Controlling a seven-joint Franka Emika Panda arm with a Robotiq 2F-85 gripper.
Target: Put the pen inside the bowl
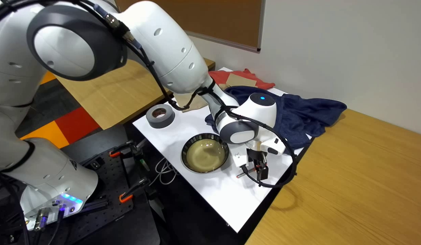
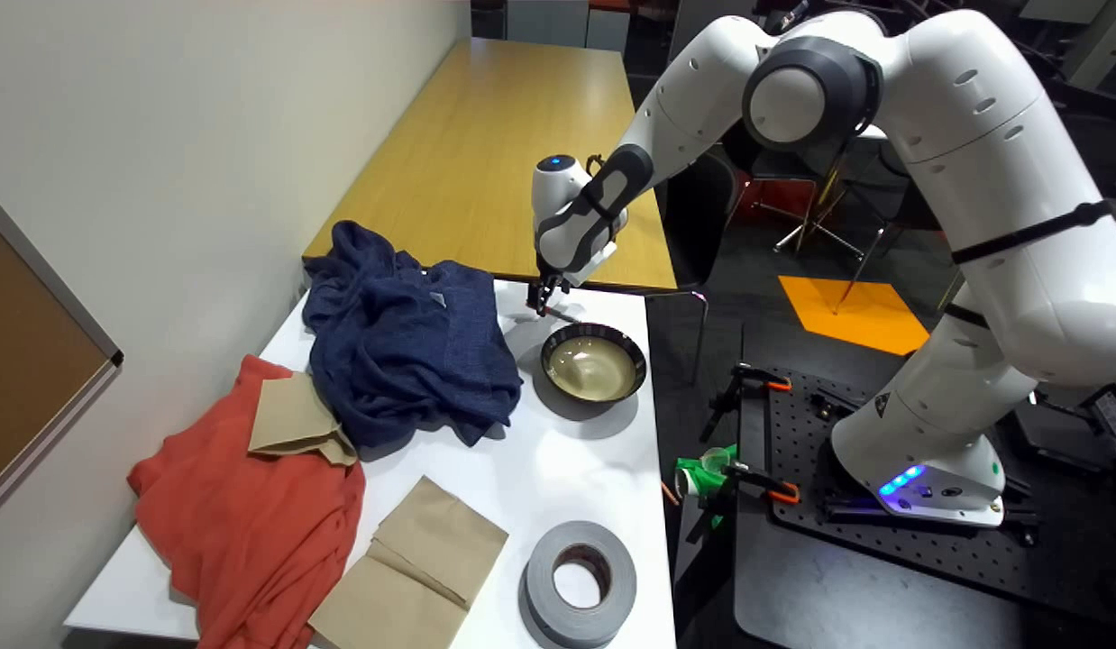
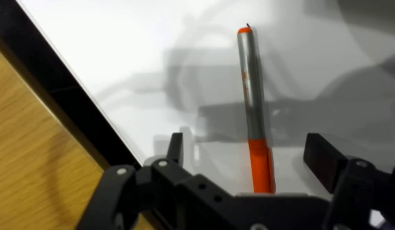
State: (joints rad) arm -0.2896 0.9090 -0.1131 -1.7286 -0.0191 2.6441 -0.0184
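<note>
Pen (image 3: 255,110) lies flat on the white table (image 1: 232,200), orange cap (image 3: 260,166) toward six o'clock in my wrist view, grey barrel (image 3: 249,68) toward twelve; in an exterior view it sits at about four o'clock from the bowl (image 1: 205,156), outside it. I judge it light, stiff and smooth, apt to roll, best pinched where cap meets barrel. My gripper (image 3: 247,148) has jaws spread wide, at nine and three of the cap, holding nothing, neither touching it.
</note>
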